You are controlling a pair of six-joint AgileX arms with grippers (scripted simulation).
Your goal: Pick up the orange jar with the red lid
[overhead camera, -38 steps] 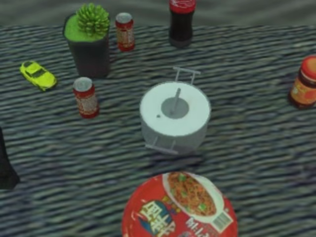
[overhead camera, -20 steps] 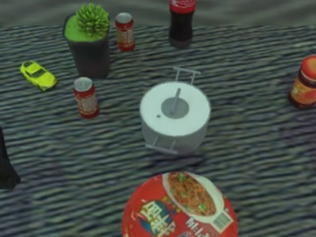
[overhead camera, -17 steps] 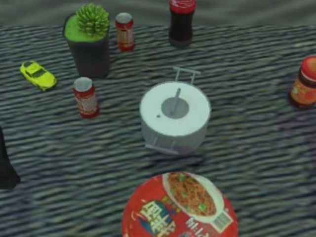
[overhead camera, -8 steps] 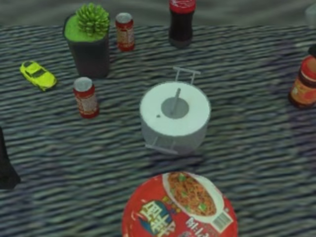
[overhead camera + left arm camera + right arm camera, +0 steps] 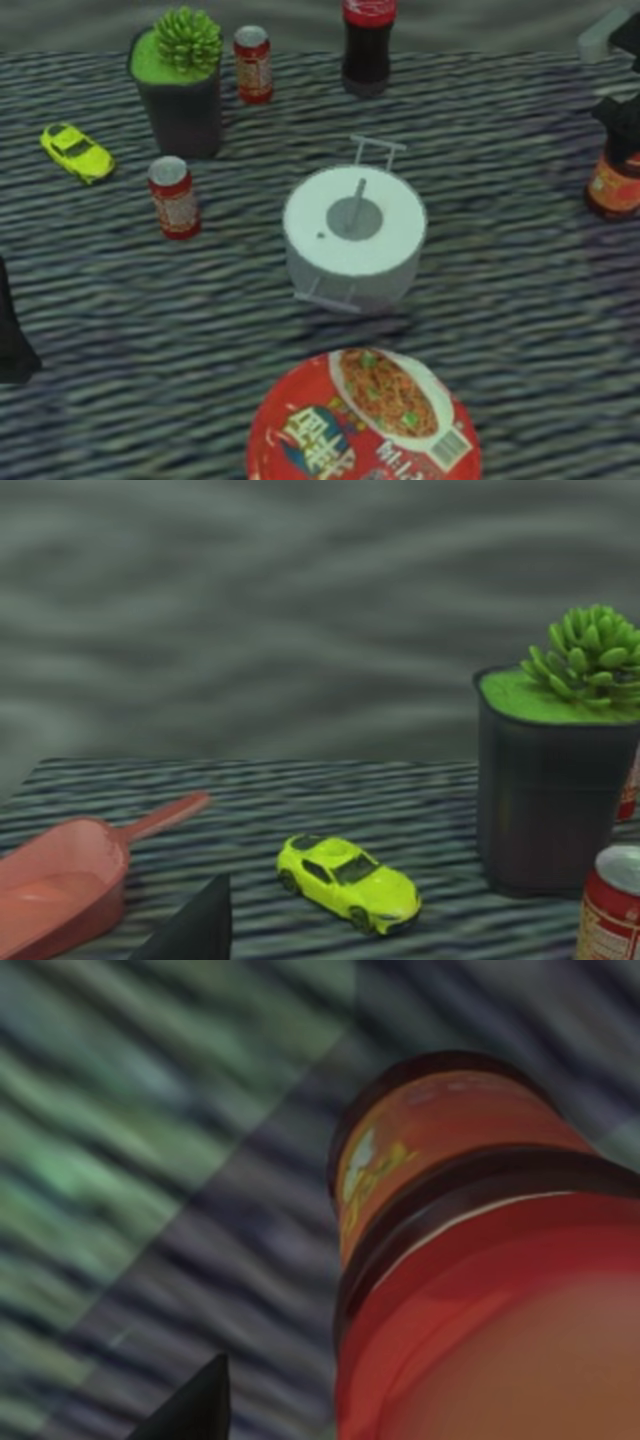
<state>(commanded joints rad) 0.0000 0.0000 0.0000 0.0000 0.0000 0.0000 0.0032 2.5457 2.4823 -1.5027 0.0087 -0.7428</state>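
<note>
One claw matters here: the right claw (image 5: 622,120) hangs right above the short orange jar with the red lid (image 5: 612,185), which stands on the tabletop directly under it; lower straight, centred over the lid; I cannot tell how wide it stands

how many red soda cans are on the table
2. One red soda can stands at the far edge, just right of the potted succulent. The other red soda can stands nearer, in front of that pot, right of the yellow toy car. None looks hidden.
</note>
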